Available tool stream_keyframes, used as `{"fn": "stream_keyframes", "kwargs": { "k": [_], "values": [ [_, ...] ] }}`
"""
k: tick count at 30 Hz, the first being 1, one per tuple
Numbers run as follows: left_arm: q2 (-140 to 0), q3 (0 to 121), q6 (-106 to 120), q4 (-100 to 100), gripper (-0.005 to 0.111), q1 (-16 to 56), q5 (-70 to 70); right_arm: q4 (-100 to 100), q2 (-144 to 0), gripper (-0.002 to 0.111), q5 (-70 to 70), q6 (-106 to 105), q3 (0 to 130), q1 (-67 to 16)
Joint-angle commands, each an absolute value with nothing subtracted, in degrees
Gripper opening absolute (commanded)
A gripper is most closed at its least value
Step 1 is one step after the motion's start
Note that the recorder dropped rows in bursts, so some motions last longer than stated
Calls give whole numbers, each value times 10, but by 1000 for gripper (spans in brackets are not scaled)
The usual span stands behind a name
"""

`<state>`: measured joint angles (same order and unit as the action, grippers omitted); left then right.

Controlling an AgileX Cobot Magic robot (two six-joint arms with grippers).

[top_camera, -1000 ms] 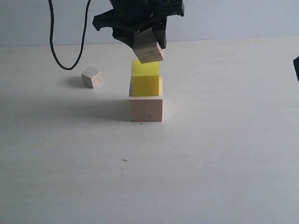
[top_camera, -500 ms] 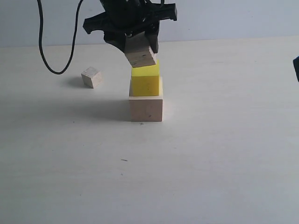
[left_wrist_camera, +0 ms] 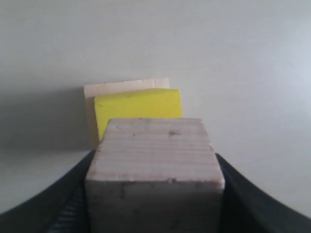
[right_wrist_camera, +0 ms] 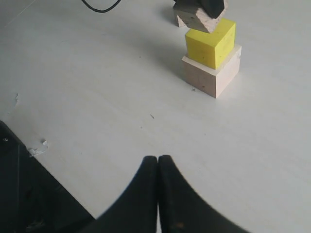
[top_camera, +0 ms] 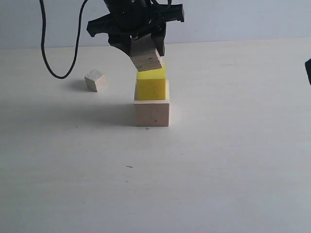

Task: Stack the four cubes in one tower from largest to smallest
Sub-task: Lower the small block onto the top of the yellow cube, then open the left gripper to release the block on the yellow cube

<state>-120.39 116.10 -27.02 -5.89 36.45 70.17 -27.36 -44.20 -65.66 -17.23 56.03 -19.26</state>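
The fingers of the right hand (right_wrist_camera: pixel 158 162) are seen pressed together, with nothing between them, well apart from the stack. Beyond it, on the pale desk (top_camera: pixel 218 170), the large pale cube (top_camera: pixel 151 112) is placed flat, and the yellow cube (top_camera: pixel 151 87) is set upright on top of it. Just above the yellow cube the grained cube (top_camera: pixel 146 57) is held tilted, its left side lower in the exterior view. Whether the two cubes touch cannot be told. The grained cube is clamped between the fingers of the left hand (top_camera: pixel 146 48), which reaches down from above. Its grain lines run from one finger toward the other. Farther back and to the left, the tiny cube (top_camera: pixel 95 80) is lying alone on the desk.
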Motion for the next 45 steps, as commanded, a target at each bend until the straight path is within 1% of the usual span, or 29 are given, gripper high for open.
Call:
{"fn": "stream_keyframes", "kwargs": {
  "k": [1, 38, 41, 44, 45],
  "values": [
    [-1208, 1160, -275, -54, 0, 365, 700, -278, -440, 0, -657, -176, 558, -193],
    [-1223, 1160, -272, -47, 0, 365, 700, -278, -431, 0, -658, -176, 558, -193],
    [-1223, 1160, -272, -47, 7, 365, 700, -278, -431, 0, -658, -176, 558, -193],
    [-1223, 1160, -272, -50, 24, 365, 700, -278, -431, 0, -658, -176, 558, -193],
    [-1223, 1160, -272, -50, 32, 365, 700, -278, -431, 0, -658, -176, 558, -193]
  ]
}}
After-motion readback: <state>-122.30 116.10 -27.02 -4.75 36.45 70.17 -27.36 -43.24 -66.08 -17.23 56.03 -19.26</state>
